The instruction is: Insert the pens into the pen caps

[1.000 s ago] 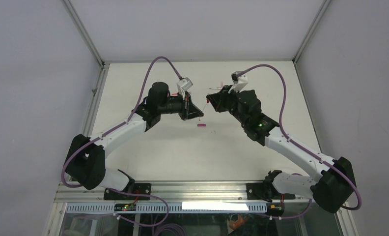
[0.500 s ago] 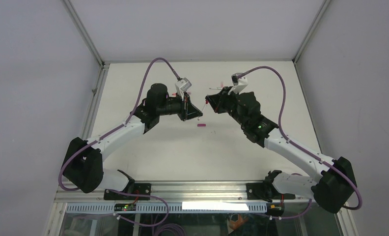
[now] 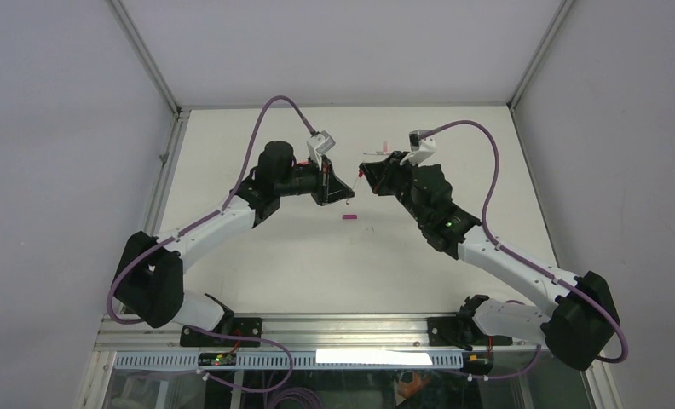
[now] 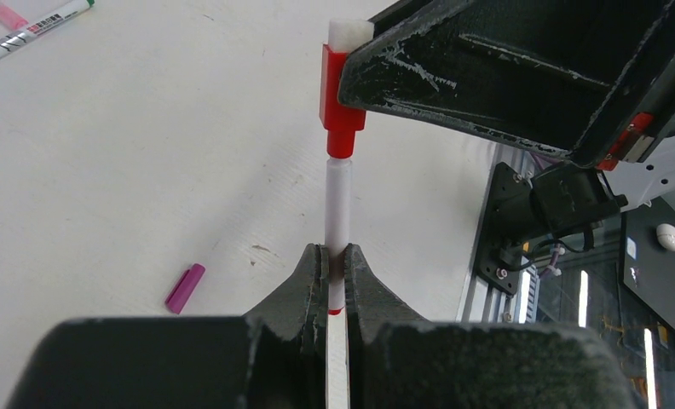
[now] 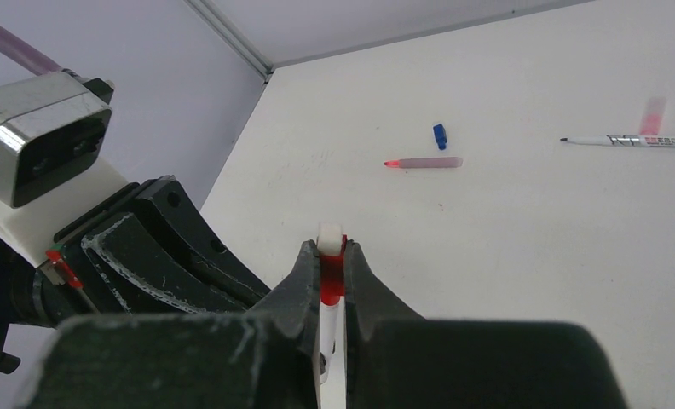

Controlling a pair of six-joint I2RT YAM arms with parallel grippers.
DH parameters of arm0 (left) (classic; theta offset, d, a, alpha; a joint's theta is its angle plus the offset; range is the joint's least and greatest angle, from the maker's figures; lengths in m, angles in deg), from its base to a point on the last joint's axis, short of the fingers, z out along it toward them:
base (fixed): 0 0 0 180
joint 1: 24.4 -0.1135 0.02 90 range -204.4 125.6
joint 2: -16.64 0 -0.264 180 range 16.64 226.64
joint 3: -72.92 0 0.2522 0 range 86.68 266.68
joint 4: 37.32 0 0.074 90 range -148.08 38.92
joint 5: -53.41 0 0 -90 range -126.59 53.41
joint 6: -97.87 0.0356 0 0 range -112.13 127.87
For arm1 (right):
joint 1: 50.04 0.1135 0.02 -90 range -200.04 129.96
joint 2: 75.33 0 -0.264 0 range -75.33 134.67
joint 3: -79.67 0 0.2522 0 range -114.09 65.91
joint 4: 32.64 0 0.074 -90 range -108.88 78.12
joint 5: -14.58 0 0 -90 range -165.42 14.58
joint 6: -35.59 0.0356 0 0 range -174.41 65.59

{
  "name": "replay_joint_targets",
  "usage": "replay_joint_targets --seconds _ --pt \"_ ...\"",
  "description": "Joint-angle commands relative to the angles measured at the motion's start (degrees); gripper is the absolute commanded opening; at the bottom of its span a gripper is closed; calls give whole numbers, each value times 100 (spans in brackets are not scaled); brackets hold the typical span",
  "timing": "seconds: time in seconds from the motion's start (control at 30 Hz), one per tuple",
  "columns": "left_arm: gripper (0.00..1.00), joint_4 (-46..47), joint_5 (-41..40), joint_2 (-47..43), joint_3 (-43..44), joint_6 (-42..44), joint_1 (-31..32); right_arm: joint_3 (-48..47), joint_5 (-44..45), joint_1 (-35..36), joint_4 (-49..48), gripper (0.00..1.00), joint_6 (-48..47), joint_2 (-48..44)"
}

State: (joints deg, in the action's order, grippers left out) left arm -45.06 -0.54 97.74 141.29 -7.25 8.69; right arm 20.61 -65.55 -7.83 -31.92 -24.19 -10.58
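A white pen (image 4: 337, 213) is held in the air, its end meeting the narrow mouth of a red cap (image 4: 338, 106). A magenta cap (image 4: 185, 288) lies flat on the table (image 4: 104, 153) nearby. A blue cap (image 5: 439, 136) lies near a pink, red-tipped pen (image 5: 426, 162).

A white pen (image 4: 337, 204), red cap (image 4: 341, 102), black left hand (image 4: 335, 256) and right hand (image 5: 330, 256); magenta cap (image 4: 185, 288) and blue cap (image 5: 439, 135) against the white table (image 4: 104, 153).
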Motion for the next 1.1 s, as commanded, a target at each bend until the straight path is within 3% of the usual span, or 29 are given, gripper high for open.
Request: replay_joint_targets --seconds 0.0,0.57,1.07 --pt "0 1176 -275 41 577 -31 -30 247 -180 249 363 0 184 -3" --pt "0 1060 -265 149 990 482 -30 400 -109 357 452 0 103 271" --pt "0 460 -430 187 1380 1129 -115 195 111 555 1106 0 -180 554"
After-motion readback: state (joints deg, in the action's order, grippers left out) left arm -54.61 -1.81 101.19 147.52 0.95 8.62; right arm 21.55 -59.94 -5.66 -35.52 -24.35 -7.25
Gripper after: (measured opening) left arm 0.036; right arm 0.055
